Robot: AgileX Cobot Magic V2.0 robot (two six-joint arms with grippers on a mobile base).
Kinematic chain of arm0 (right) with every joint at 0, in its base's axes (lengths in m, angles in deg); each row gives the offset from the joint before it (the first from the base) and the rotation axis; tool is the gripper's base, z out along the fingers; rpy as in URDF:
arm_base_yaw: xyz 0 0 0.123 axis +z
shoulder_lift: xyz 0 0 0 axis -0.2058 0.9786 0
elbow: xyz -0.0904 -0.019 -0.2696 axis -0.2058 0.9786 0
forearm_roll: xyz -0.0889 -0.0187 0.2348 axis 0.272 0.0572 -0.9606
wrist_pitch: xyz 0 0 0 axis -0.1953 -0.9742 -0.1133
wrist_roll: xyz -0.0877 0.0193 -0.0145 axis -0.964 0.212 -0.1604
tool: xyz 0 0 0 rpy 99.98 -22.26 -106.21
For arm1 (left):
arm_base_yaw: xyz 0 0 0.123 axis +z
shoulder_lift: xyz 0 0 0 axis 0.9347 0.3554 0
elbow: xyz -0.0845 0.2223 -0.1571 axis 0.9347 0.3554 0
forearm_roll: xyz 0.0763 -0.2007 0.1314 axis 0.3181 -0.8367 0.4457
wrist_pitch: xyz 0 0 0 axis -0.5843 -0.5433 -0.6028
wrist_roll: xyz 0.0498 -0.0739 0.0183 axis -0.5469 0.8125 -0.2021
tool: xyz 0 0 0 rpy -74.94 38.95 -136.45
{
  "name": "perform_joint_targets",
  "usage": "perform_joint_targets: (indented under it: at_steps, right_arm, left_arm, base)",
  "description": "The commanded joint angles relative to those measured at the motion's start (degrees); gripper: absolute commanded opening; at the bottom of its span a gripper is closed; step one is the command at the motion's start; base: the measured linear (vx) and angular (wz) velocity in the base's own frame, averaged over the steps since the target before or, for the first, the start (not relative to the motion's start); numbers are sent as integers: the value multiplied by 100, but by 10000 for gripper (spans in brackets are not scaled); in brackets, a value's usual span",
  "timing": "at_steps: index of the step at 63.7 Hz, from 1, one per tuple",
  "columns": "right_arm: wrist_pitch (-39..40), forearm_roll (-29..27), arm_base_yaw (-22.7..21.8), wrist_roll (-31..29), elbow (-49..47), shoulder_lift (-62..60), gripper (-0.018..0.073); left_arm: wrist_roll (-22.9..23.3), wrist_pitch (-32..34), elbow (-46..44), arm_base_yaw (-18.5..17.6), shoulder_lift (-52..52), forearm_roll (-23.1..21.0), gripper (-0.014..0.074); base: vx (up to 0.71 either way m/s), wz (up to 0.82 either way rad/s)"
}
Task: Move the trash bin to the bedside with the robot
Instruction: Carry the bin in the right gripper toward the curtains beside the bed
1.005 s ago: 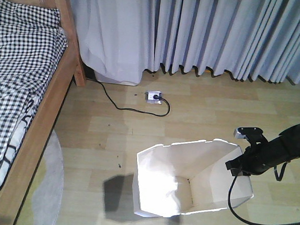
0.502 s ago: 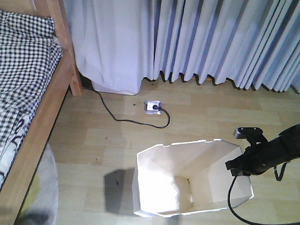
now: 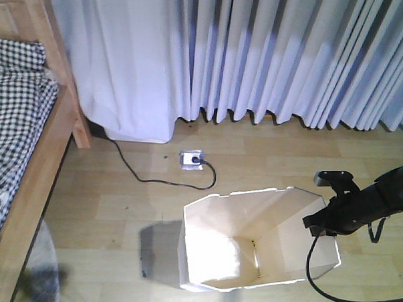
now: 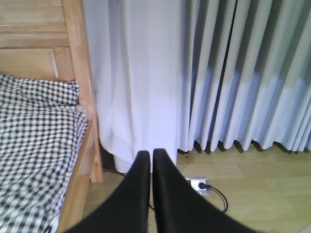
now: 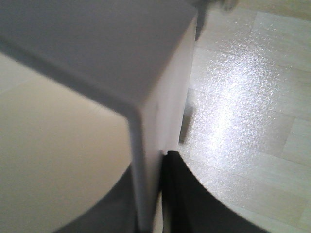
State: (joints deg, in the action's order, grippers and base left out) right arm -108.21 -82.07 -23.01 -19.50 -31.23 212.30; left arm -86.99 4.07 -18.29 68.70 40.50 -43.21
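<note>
White plastic sits in my right claw (image 3: pixel 319 223), which is clenched on the thin wall of the trash bin (image 3: pixel 278 224) at the 3 o'clock side of its rim. The right wrist view shows the grip (image 5: pixel 146 194) up close. One black finger (image 5: pixel 180 199) lies flat on the outside of the wall, the other is a dark blur on the cream inside, and the wall's edge runs up between them.

In the front view the bin hangs from my right claw above the pale wood floor (image 3: pixel 119 201) at about 5 o'clock. Its cut-corner rim is bright and its shadow falls at its 9 o'clock side. My right arm (image 3: pixel 380 199) reaches in from 3 o'clock with a black cable looping beneath it.

The bed (image 3: pixel 51 144) runs along the 9 o'clock edge, a light brown frame under checkered bedding (image 3: pixel 16 109). It is well apart from the bin, with floor between them. Pale curtains (image 3: pixel 272 54) hang across 12 o'clock down to the floor. A socket block (image 3: pixel 191 158) lies near their hem, at 11 o'clock from the bin, and a black cord (image 3: pixel 140 177) trails from it toward the bed post.

My left claw (image 4: pixel 149 154) is pinched closed on nothing, its two black fingers side by side with only a sliver between them. It points at the curtains, with the bed at its 9 o'clock and the socket block at its 4 o'clock.
</note>
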Motion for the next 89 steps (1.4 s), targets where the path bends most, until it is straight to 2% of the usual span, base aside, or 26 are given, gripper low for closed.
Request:
perform_joint_targets:
  at_steps: [1,89]
  right_arm:
    - [-884,-263,-16,-16,-67,-433,-6]
    - [-905,-263,-16,-16,-67,-433,-6]
  left_arm:
    - [25,397,107,-32,-82,-18,-6]
    - [25,397,107,-32,-82,-18,-6]
  base:
    - [20,-13]
    - [15,1]
